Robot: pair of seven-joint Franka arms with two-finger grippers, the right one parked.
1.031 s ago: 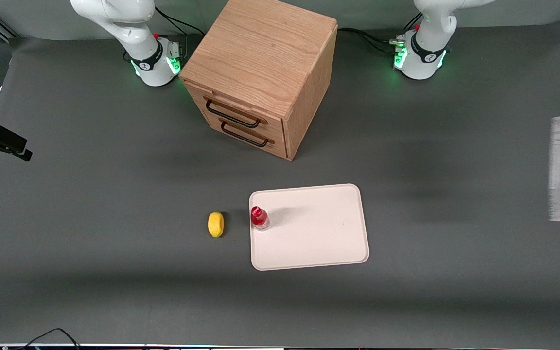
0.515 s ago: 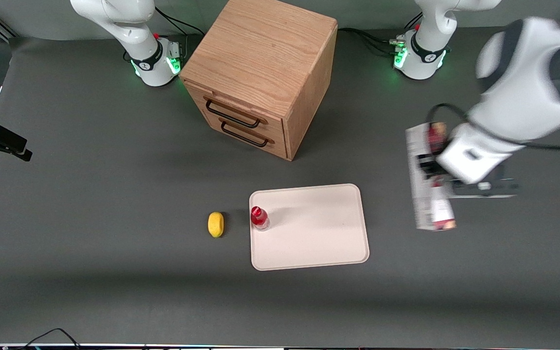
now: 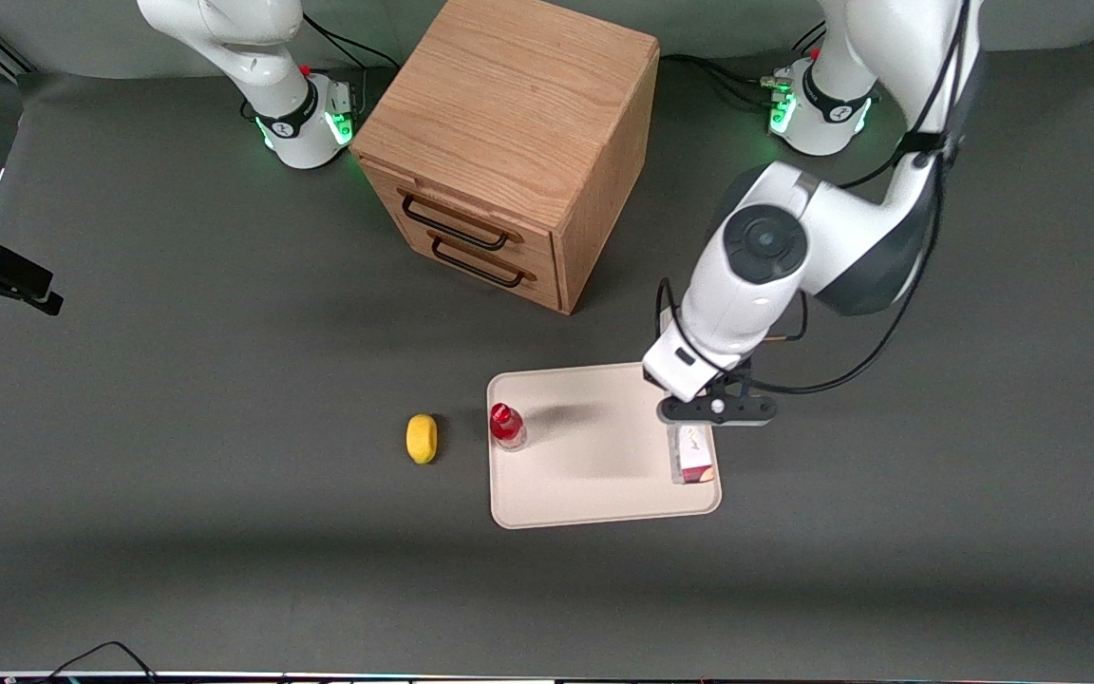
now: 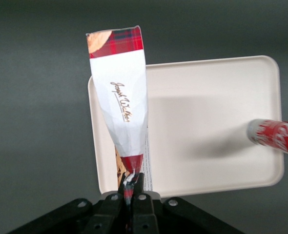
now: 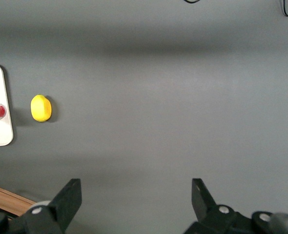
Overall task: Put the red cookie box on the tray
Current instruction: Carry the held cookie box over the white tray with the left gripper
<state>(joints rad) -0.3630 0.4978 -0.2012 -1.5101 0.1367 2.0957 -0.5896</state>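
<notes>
Here the end effector (image 4: 131, 191) pinches one end of the red cookie box (image 4: 123, 117), a long, flat film-wrapped packet with tartan ends and a white face bearing script lettering. It hangs over the part of the smooth cream tray (image 3: 594, 484) toward the working arm's end of the table; the arm hides most of it in the front view.
</notes>
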